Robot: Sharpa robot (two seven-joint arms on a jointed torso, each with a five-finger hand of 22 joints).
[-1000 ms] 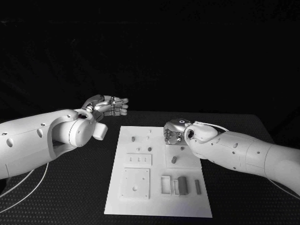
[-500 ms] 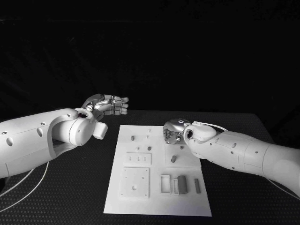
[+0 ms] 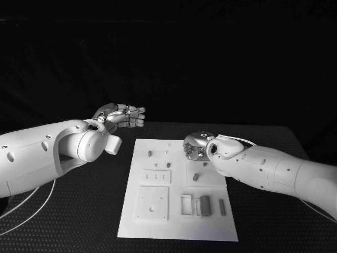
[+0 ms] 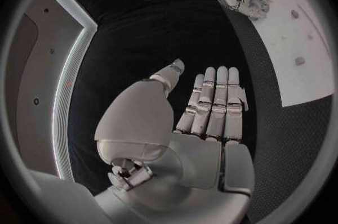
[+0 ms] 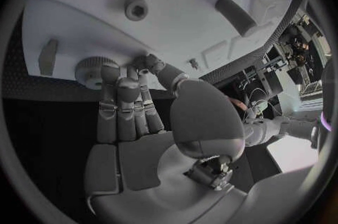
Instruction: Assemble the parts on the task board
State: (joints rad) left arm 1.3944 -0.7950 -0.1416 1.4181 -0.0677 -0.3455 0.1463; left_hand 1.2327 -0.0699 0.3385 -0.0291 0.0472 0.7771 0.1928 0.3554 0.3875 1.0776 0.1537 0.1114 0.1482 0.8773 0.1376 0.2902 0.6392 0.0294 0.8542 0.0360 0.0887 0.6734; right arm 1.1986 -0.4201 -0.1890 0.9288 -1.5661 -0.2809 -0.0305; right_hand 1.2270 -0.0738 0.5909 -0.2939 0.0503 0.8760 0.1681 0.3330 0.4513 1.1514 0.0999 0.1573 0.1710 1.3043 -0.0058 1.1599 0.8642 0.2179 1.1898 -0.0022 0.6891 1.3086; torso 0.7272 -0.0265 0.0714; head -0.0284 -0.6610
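At left centre of the head view we see the left hand (image 3: 121,116) raised over the black counter (image 3: 77,211), fingers straight and side by side, holding nothing. The task board (image 3: 180,232) lies centre-bottom, grey parts (image 3: 205,206) on it. Right of centre, the right hand (image 3: 192,149) reaches to a round knurled part (image 5: 93,71) at the board's far edge.

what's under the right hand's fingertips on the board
In the right wrist view, the right hand reaches its fingers to a round ribbed part on the task board. Whatever lies beneath the fingertips is covered.
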